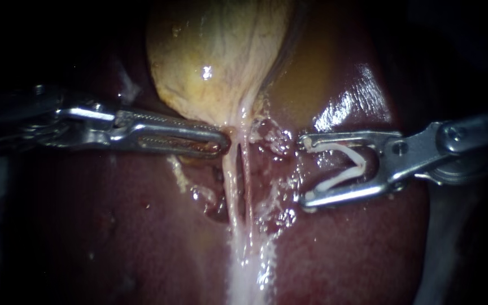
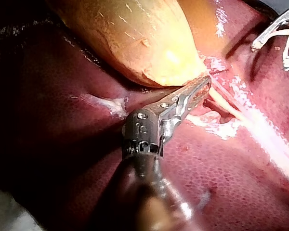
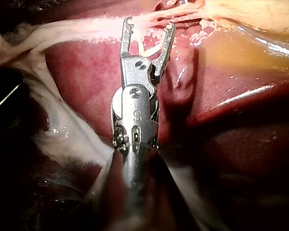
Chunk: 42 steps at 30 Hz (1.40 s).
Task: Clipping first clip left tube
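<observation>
The left instrument (image 1: 224, 142) comes in flat across the liver (image 1: 114, 237). Its jaws lie together on the narrow lower end of the gallbladder (image 1: 216, 56), pinching the tissue just where the two pale tubes leave it. I judge this hold is meant to draw the tubes straight and lift them off the liver, and a dark slit does show between them.

The left tube (image 1: 232, 186) runs down from the jaw tips, and the right tube (image 1: 249, 186) lies just beside it on the far side of the slit.

The right instrument (image 1: 303, 169) waits on the other side. Its jaws stand wide apart with an open white clip (image 1: 340, 149) seated between them, one leg against each jaw. The mouth faces the tubes but is not around either; shiny tissue lies between the tips and the right tube.

The clip is not yet on the tube. Room is tight:
- The right tube stands between the clip and the left tube, so the jaws probably have to pass one tip through the slit or reach past the nearer tube.
- The left instrument's tips crowd the upper end.
- The stretch of tube farther down lies bare, with open liver on both sides.
</observation>
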Tool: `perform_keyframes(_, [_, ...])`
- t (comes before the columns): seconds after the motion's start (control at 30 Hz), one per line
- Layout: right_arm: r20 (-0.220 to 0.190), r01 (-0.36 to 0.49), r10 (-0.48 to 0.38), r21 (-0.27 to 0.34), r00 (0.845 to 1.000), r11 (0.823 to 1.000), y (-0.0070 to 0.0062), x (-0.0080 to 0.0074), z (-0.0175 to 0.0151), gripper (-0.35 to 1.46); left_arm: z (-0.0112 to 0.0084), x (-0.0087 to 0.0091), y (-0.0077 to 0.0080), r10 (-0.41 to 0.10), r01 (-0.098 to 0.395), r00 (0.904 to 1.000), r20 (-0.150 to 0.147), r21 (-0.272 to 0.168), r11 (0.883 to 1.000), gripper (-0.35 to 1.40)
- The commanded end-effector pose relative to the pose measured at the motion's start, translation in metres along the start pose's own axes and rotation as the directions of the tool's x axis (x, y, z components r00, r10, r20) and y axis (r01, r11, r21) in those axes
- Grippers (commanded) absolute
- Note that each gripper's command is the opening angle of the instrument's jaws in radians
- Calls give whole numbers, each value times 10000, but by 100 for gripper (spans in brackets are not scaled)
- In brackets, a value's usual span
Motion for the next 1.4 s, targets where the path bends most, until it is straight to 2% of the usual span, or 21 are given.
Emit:
perform_keyframes(0.03, [-2, 0, 0, 1, 10000, 10000, 0, 0, 0, 49, -1, 0, 0, 6, -6, 10000, -1, -7, 10000, -35])
perform_keyframes(0.13, [-1, 2, -2, -5, 10000, 10000, 1, -1, 1, 49, -6, 0, 1, -57, 57, 10000, 13, -32, 10000, -35])
perform_keyframes(0.23, [-1, 8, -8, -7, 10000, 10000, 1, -2, 1, 50, -20, 3, 4, -78, 79, 10000, 49, -110, 9999, -35])
perform_keyframes(0.43, [0, 10, -10, -9, 10000, 10000, 1, -2, 1, 50, -47, 12, 21, -161, 161, 9999, 53, -64, 9998, -35])
perform_keyframes(0.7, [-1, 12, -12, -4, 10000, 10000, 0, -2, 1, 50, -74, 23, 46, -336, 334, 9994, -125, -113, 9994, -35])
perform_keyframes(0.87, [-1, 13, -13, -4, 10000, 10000, 0, -2, 1, 50, -79, 27, 56, -256, 254, 9995, -181, -140, 9996, -35])
perform_keyframes(1.07, [1, 19, -19, -50, 10000, 10000, -1, -2, 5, 50, -81, 27, 58, -261, 257, 9994, -206, -156, 9995, -35])
perform_keyframes(1.4, [0, 242, -242, 137, 9997, 9996, -7, -21, 53, 50, -80, 27, 61, -267, 264, 9994, -212, -145, 9995, -35])
